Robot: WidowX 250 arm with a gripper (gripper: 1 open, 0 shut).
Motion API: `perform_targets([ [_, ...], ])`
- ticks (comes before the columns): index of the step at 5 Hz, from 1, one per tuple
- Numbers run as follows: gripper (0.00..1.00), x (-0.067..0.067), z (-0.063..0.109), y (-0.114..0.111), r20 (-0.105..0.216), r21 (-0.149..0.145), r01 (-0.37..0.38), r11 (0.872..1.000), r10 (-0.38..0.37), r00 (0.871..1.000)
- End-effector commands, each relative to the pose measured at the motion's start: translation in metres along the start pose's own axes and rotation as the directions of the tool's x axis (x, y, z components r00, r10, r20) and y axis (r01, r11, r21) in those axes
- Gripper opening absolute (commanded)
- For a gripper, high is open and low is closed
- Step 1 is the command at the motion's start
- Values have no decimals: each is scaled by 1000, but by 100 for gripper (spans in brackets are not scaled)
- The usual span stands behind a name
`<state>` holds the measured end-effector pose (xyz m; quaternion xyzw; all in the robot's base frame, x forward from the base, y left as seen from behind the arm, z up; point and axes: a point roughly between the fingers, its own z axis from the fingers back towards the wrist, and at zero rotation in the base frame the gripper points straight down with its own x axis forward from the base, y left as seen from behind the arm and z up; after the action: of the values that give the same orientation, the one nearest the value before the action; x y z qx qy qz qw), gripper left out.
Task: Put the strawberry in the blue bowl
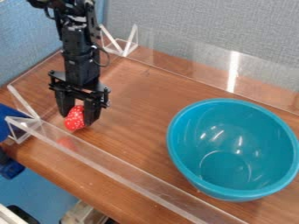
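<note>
The strawberry (pixel 75 120), small and bright red, is just lifting off the wooden table at the left. My gripper (pixel 77 115) points straight down over it, its black fingers shut on the strawberry from both sides. The blue bowl (pixel 232 146), large, round and teal, stands at the right with nothing inside, well apart from the gripper.
A low clear acrylic wall (pixel 117 166) runs along the table's front edge, and another clear wall (pixel 233 70) lines the back. Bare brown tabletop (pixel 135 109) lies between the gripper and the bowl. A blue panel stands behind.
</note>
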<state>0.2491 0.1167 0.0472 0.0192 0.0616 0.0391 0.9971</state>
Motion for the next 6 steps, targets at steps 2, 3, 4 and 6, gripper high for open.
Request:
perform_targets([
  [2, 0, -1, 32, 3, 80, 25, -5, 1000, 3, 997],
  [3, 0, -1, 42, 3, 96, 30, -2, 1000, -1, 995],
  [4, 0, 0, 46, 4, 103, 33, 1, 999, -5, 995],
  [6, 0, -5, 94, -7, 183, 56, 17, 998, -27, 983],
])
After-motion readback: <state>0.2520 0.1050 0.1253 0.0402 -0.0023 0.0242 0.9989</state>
